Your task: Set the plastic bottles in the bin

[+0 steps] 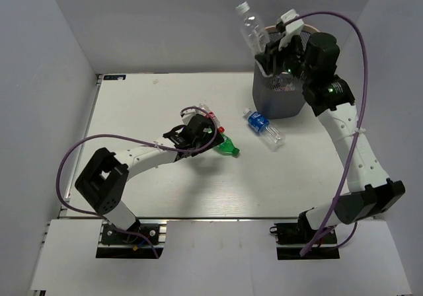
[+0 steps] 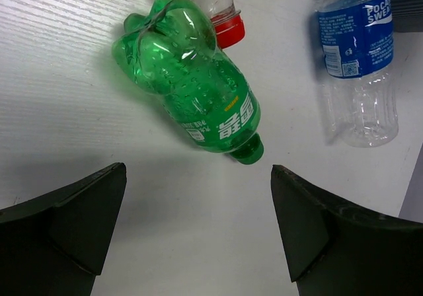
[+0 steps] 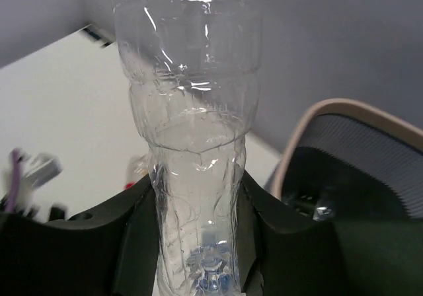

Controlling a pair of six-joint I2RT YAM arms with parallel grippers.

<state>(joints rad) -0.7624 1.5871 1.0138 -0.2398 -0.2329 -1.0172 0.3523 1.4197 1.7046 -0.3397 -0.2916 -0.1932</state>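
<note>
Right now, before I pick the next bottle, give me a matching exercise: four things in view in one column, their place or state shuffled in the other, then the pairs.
1. green bottle
2. blue-label bottle
3. clear bottle
4. left fingers

A. clamped between the right fingers, up by the rim of the bin
B. open, nothing between them
C. lying on the table beside a red-capped bottle
D. lying on the table near the bin's foot

Pairs: 1-C, 2-D, 3-A, 4-B
</note>
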